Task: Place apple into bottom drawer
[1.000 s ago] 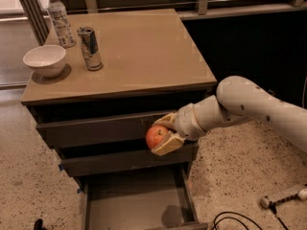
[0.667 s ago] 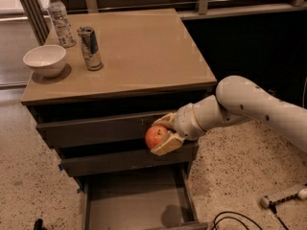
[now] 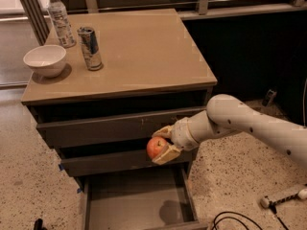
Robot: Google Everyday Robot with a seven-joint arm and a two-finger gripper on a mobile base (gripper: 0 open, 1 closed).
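Note:
The red-orange apple point(image 3: 155, 146) is held in my gripper point(image 3: 162, 143), whose tan fingers close on it from above and below. The gripper comes in from the right on a white arm and hangs in front of the middle drawer's front. The bottom drawer point(image 3: 139, 198) is pulled out below it, its flat grey inside showing. The apple is above the drawer's back right part, well clear of its floor.
On the cabinet top point(image 3: 144, 51) stand a white bowl point(image 3: 45, 60), a silver can point(image 3: 89, 48) and a plastic water bottle point(image 3: 60, 18), all at the left. Black cables point(image 3: 240, 219) and a white handle-like object point(image 3: 283, 195) lie on the speckled floor at right.

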